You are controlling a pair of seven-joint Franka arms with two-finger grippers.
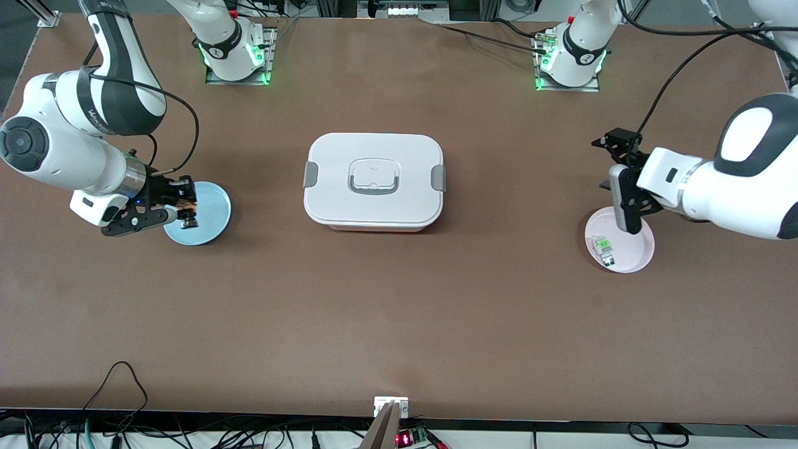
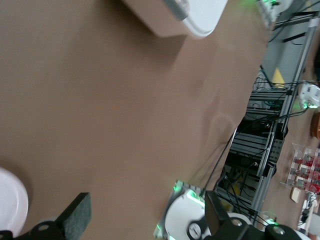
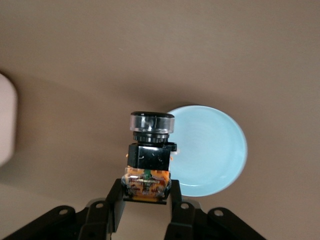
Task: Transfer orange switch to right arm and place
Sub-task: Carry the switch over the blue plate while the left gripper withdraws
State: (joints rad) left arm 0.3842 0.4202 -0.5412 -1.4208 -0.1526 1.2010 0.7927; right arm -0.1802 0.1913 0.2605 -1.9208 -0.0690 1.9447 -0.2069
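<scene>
While the handover looks complete, we see the right gripper [image 1: 187, 215] clenched on the stubby black orange switch [image 3: 148, 162], its orange end between the fingers, hovering over the rim of the round pale-blue plate [image 1: 212, 218], presumably poised to set it down there. We find the left gripper [image 1: 614, 171] released, its jaws spread above the round pink plate [image 1: 642, 252] holding a small clear-and-green part [image 1: 605, 247]; that arm is drawing back. A closed white rectangular lidded box [image 1: 374, 181] sits between them. We read no legible writing.
</scene>
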